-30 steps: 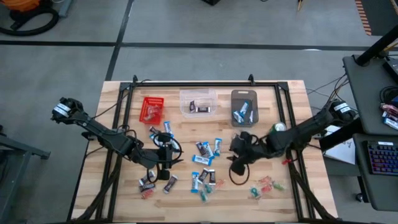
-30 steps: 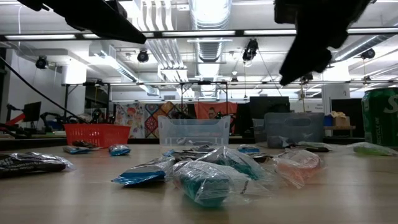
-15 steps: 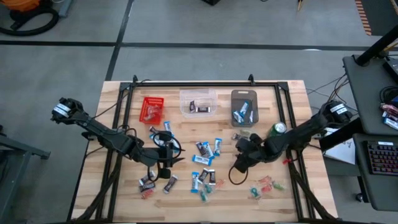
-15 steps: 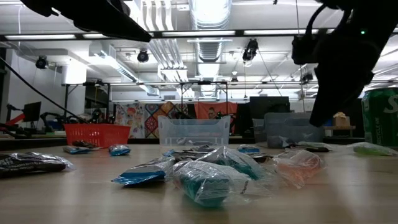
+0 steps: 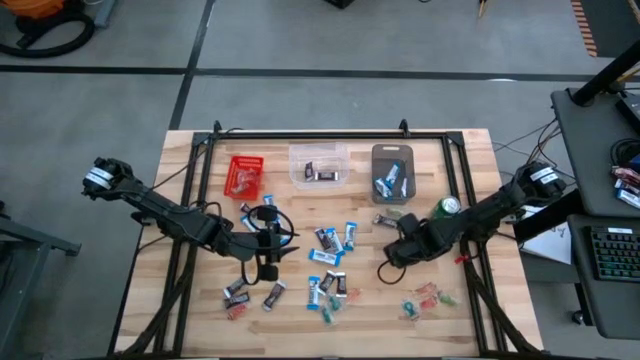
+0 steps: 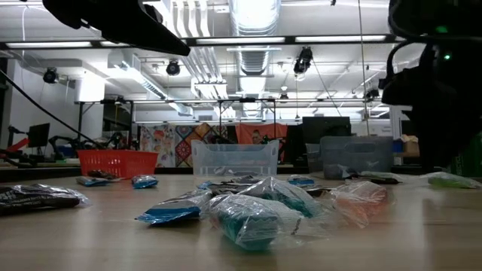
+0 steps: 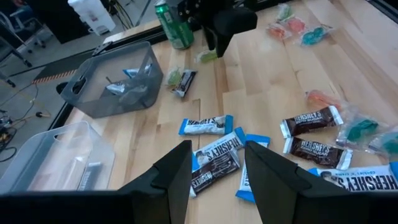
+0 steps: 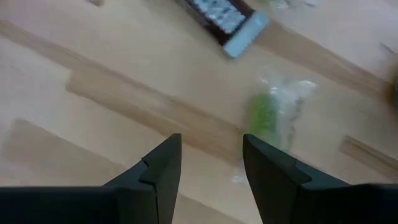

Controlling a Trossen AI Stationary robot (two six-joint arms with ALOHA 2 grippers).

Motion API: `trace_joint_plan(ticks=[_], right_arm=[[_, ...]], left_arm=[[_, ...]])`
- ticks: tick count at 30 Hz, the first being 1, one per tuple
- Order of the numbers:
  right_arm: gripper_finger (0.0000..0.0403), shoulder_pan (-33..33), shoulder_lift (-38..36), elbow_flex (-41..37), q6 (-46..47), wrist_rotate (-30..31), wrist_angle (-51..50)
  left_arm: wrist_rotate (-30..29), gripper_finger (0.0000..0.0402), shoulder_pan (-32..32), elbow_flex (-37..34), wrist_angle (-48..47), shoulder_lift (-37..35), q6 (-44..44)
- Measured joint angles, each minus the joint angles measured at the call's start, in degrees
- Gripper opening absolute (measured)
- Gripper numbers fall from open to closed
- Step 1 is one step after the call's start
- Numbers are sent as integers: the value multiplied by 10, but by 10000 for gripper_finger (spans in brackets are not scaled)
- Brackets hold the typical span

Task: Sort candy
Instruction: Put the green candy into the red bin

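Observation:
The candy lies scattered over the middle of the table: blue-and-white bars, dark bars, and small red and green sweets near the front right. My left gripper hangs open above the table, left of the candy pile; blue-and-white bars lie just ahead of its open fingers. My right gripper is open too, low over bare wood right of the pile. In its wrist view a green sweet and a dark bar lie beyond its fingers.
Three bins stand along the far side: red, clear with two dark bars, and grey with blue-and-white bars. A green can stands close to my right arm. A black frame borders the table.
My right gripper has moved down and toward the table's right edge, away from the candy pile. My left gripper has shifted a little toward the far edge. No candy has moved.

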Motion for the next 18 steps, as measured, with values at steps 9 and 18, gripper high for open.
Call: trace_joint_plan(ticks=[9, 18], right_arm=[[153, 0, -1, 9, 31, -28, -6], [130, 0, -1, 18, 54, -41, -81]], left_arm=[[0, 132, 1, 0, 1, 0, 0], [0, 132, 12, 0, 7, 0, 0]])
